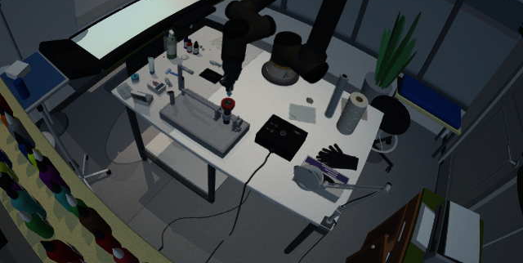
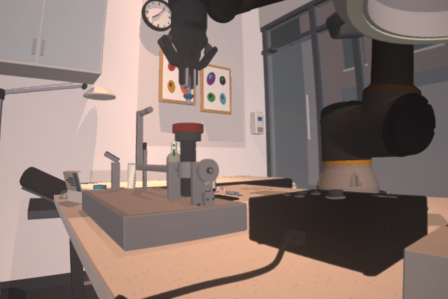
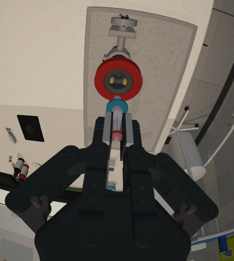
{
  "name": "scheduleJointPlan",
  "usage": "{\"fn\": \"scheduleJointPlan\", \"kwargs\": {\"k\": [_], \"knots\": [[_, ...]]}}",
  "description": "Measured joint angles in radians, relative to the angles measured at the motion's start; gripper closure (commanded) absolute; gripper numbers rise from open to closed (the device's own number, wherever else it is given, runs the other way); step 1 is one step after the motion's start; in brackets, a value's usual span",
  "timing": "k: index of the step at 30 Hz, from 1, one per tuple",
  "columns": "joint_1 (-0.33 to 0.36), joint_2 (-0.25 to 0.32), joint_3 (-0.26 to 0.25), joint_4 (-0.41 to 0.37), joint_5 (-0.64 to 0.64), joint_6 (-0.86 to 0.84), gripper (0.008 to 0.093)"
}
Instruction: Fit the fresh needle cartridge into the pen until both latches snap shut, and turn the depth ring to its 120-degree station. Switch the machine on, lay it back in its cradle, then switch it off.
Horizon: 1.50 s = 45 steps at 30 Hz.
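Note:
On the grey fixture block (image 1: 203,125) near the table's front-left edge, the pen (image 2: 187,160) stands upright in a clamp, its red depth ring (image 1: 228,103) on top and its socket open upward with two yellowish latches (image 3: 118,81) inside. The needle cartridge (image 3: 117,121), clear with a blue collar and a red end, is held by my closed gripper (image 2: 188,84) and hangs blue end down. It is well above the ring. The black power box (image 1: 281,136) sits to the right of the block.
The fixture's thin post and arm (image 1: 180,80) rise left of the pen. Small bottles (image 1: 190,46) and tools crowd the table's far-left corner. A paper roll (image 1: 352,112), a grey tube (image 1: 336,95), black gloves (image 1: 337,157) and a magnifier lamp (image 1: 309,176) lie to the right.

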<state>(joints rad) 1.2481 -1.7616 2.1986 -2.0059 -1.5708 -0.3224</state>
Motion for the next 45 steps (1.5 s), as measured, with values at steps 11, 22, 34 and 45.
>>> {"fn": "scheduleJointPlan", "kwargs": {"k": [11,22,34,45], "knots": [[0.000,0.000,-0.001,-0.001,0.000,0.000,0.0934],[0.000,0.000,-0.001,-0.002,0.000,0.000,0.0934],[0.000,0.000,0.000,-0.002,0.000,0.000,0.0934],[0.000,0.007,0.010,-0.019,0.000,0.000,0.0934]]}}
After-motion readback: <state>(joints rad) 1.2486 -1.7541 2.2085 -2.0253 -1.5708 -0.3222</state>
